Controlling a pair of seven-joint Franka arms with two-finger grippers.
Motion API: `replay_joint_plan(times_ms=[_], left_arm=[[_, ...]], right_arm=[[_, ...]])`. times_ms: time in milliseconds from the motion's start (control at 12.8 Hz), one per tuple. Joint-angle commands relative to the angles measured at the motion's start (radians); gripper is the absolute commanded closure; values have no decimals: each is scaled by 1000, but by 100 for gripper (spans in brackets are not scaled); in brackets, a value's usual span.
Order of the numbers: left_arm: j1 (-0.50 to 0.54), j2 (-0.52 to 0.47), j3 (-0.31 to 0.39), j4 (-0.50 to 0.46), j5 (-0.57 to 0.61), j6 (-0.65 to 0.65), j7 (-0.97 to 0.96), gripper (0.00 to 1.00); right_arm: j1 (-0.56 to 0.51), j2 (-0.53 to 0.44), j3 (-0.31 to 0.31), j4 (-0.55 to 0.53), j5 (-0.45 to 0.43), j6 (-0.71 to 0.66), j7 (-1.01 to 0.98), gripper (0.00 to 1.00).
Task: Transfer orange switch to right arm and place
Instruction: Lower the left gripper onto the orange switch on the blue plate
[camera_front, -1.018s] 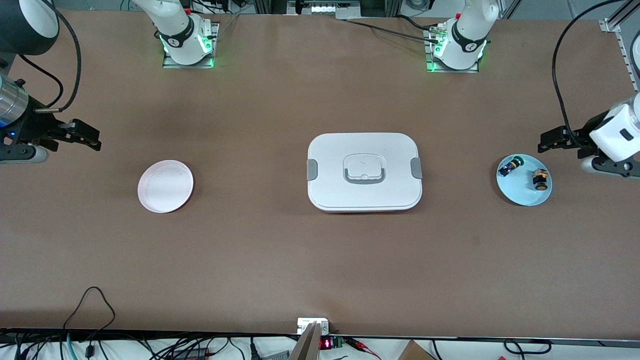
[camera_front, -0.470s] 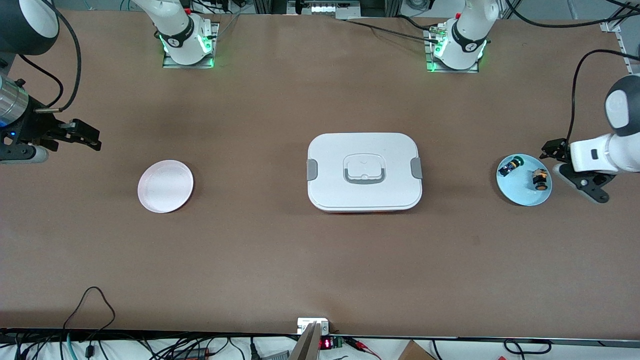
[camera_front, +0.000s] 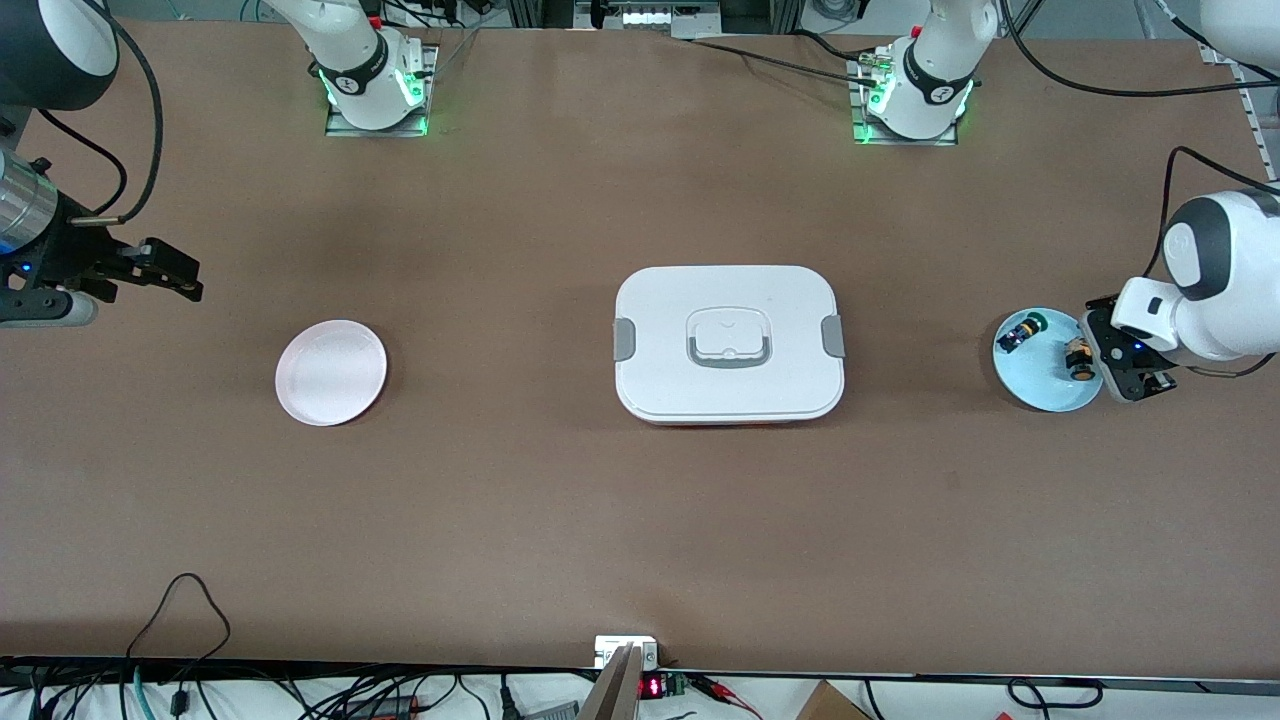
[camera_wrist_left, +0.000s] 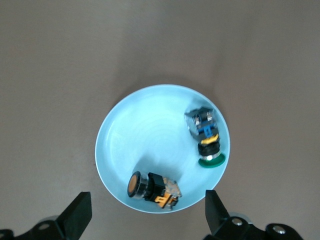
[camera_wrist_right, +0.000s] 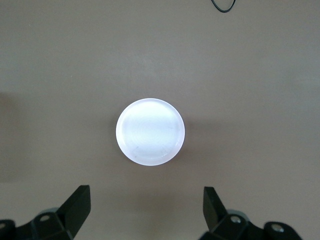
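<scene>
My left gripper (camera_wrist_left: 145, 220) hangs spread over the blue plate (camera_wrist_left: 125, 145) — next, drop onto the orange switch (camera_wrist_left: 150, 187). Right gripper (camera_wrist_right: 145, 215) waits, apart, above the white plate (camera_wrist_right: 150, 131).

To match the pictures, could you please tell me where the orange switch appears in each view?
Front view: the orange switch lies on the light blue plate, at the left arm's end of the table.
Left wrist view: on the same plate, orange cap sideways.
Right wrist view: not in it.
Shared landmark: the light blue plate.

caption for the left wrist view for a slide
Open left gripper over the blue plate holding orange switch and green switch.
</scene>
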Motion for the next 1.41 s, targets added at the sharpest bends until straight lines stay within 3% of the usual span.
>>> replay_joint_plan(times_ms=[0,470,1332], left_arm=[[33,-1,-9,-31,9,37,199,0],[98,39,-12,-51,-4,134,483,0],[150,120,-27,-51,-111,189,531,0]], right_arm=[[-3,3,4,16,13,-18,-9,0],[-2,3,4,16,10,-16,-9,0],[6,24,6,15,16,-22,-21,0]])
